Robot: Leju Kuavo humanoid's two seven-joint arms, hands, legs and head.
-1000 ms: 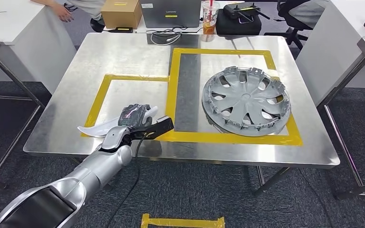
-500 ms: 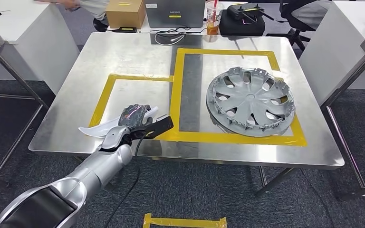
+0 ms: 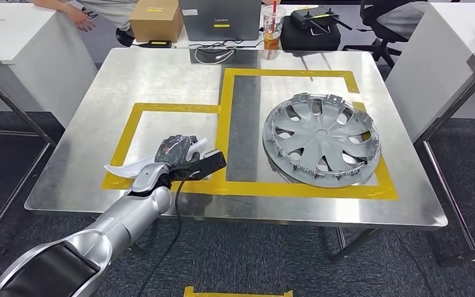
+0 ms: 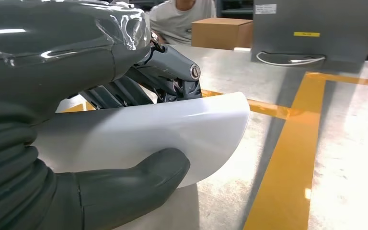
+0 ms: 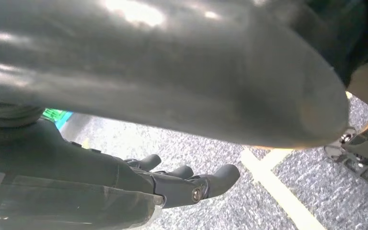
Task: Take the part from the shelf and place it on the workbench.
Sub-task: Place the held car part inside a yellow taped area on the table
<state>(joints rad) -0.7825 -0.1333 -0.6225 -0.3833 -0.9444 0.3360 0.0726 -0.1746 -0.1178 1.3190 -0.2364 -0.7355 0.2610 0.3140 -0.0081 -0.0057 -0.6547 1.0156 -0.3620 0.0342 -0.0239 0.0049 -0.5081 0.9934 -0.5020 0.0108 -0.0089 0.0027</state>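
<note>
One white part [image 3: 137, 164], curved and thin, held in the left hand [image 3: 174, 151] low over the near left of the tabletop [image 3: 161, 74], inside the smaller yellow tape frame [image 3: 127, 131]. Left arm reaches forward from the near left, hand knuckles-up; thumb under the part, fingers [image 4: 124, 91] clamped on its upper face. Right hand [image 5: 182, 184] hangs over grey carpet, fingers apart, holding nothing. One grey hubcap [image 3: 321, 138] lies flat at right, well apart from the part.

Grey hubcap [image 3: 321, 139] (inside yellow tape), cardboard box [image 3: 156, 18], drink cup [image 3: 273, 23]
</note>
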